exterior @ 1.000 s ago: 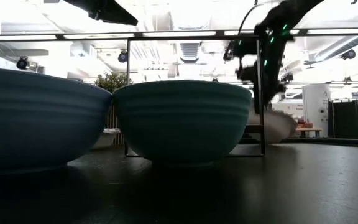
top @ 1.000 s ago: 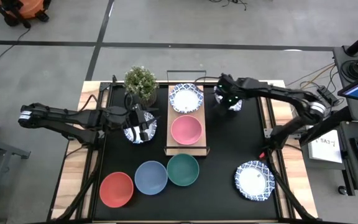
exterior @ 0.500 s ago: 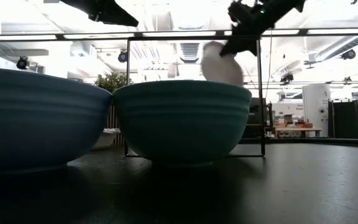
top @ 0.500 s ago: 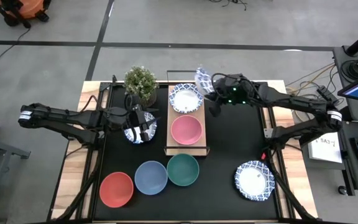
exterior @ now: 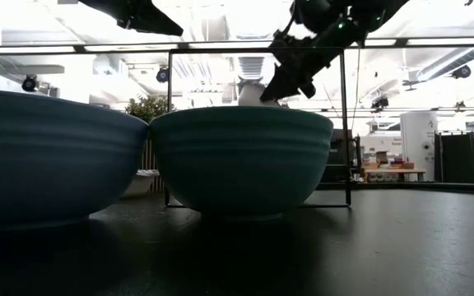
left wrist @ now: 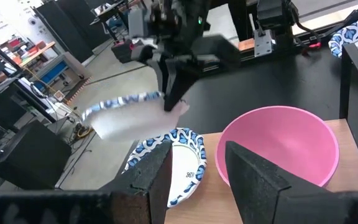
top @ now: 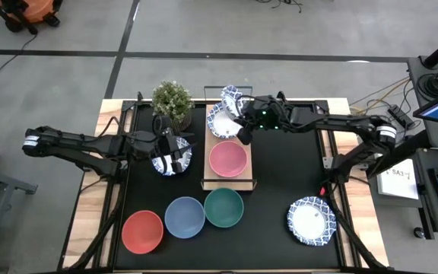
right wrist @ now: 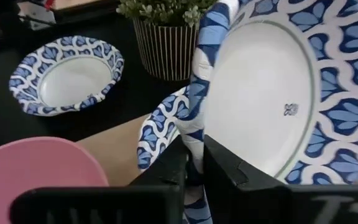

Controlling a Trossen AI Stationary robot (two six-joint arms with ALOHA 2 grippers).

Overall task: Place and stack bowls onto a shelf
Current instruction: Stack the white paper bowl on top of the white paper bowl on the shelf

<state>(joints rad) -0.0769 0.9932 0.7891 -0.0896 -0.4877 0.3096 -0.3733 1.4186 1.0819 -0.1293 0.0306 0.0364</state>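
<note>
My right gripper (top: 240, 122) is shut on a white bowl with a blue-patterned rim (top: 232, 97), tipped steeply over the far end of the wooden shelf (top: 210, 148). Under it a second patterned bowl (top: 220, 122) sits on the board, and a pink bowl (top: 227, 158) sits on the near half. My left gripper (top: 173, 154) hovers open above a third patterned bowl (top: 166, 164) on the mat, left of the shelf. The red (top: 142, 231), blue (top: 185, 217) and green (top: 223, 207) bowls and a fourth patterned one (top: 311, 221) rest on the mat near the front. My right gripper pinches the patterned bowl's rim (right wrist: 194, 134), one finger (right wrist: 229, 165) on the white inside and the other on the outside. The bowl is lifted clear and stands almost on edge, its hollow facing the table's right (left wrist: 123, 115).
A potted plant (top: 172, 99) stands at the far edge, left of the shelf. The shelf's thin black wire frame (exterior: 342, 123) rises around the board. In the low view the green bowl (exterior: 241, 156) and blue bowl (exterior: 48, 156) fill the foreground. Bare mat (top: 287, 167) lies right of the shelf.
My right gripper has lifted the patterned bowl off the mat at the far right of the shelf. It has carried the bowl up and toward the table's left, tipping it onto its edge. It now holds it over the shelf's far bowl and has come slightly down.
</note>
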